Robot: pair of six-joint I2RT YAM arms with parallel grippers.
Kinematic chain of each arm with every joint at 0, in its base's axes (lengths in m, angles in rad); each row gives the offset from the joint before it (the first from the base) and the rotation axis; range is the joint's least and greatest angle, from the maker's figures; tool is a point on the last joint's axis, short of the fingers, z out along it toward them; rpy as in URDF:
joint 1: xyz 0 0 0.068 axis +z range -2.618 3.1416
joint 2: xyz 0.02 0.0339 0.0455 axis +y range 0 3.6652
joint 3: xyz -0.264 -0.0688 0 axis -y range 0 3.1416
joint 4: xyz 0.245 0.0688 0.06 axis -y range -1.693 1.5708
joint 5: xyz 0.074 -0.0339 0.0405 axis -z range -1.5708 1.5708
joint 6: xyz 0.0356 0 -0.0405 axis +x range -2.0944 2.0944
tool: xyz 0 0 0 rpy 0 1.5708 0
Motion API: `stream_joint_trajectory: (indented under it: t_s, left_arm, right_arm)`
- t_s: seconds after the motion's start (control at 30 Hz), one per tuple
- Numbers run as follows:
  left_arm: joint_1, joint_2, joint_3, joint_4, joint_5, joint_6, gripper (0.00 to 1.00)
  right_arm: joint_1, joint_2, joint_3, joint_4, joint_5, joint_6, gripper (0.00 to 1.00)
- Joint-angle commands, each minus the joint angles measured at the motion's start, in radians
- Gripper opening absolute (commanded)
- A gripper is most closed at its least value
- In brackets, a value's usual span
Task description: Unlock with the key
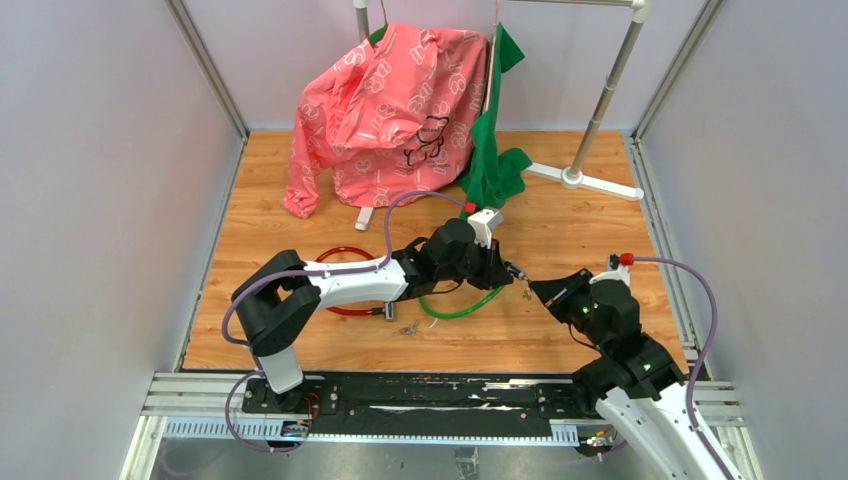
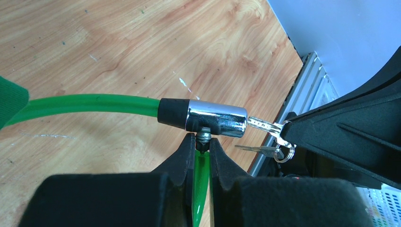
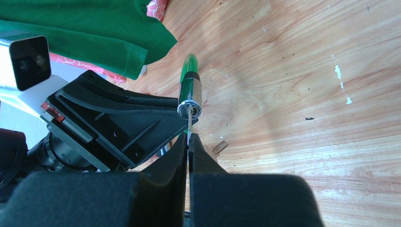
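Chrome lock [image 2: 215,118] on green cable [image 2: 94,103] (black collar [image 2: 172,111]); left gripper [image 2: 202,144] pinches the cable, right gripper [image 3: 189,142] clamped tight on the key at the keyhole.

The left arm [image 1: 345,283] and right arm [image 1: 650,425] have black joint housings and white link shells. A lilac cable [image 1: 387,228] runs along each to a red plug [image 1: 470,207]. Small green lights [image 1: 650,368] glow on the right one. The fingers [image 2: 182,161] are matte black wedges with ribbed triangular webs

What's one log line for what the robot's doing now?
left gripper: grips cable | right gripper: grips key | key: tip at keyhole
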Motion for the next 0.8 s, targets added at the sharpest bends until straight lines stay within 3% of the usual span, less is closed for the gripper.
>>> stream_joint_trajectory:
  t_s: [0.0,0.77]
  left_arm:
    - [0.002,-0.036,-0.001,0.055,0.012,-0.007,0.00]
    - [0.002,-0.034,0.003,0.055,0.013,-0.009,0.00]
  right_arm:
    - [-0.012,0.009,-0.010,-0.010,0.028,0.012,0.00]
    - [-0.012,0.042,-0.027,0.028,0.015,0.010,0.00]
